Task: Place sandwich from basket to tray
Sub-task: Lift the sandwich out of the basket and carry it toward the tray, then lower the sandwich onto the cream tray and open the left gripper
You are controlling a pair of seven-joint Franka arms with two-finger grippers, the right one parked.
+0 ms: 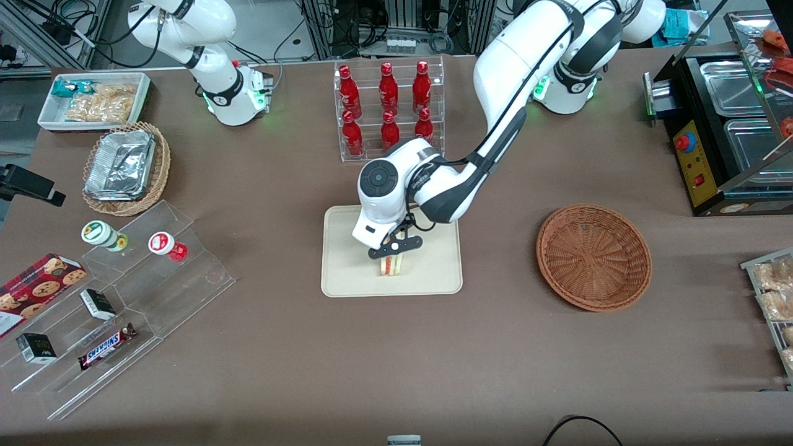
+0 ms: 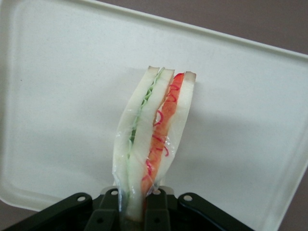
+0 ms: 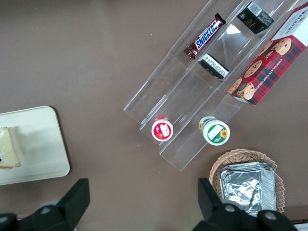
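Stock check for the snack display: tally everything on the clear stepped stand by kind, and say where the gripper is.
Lidded cups: 2
Small black boxes: 2
Snickers bar: 1
Total: 5
The gripper is over the tray, shut on the sandwich.

Brown table carrying plenty: tray in the middle, gripper above it; basket sits toward the working arm's end. Bottle rack stands farther from the camera. Toward the parked arm's end: foil-tray basket, snack bin, clear stepped stand, cookie box.
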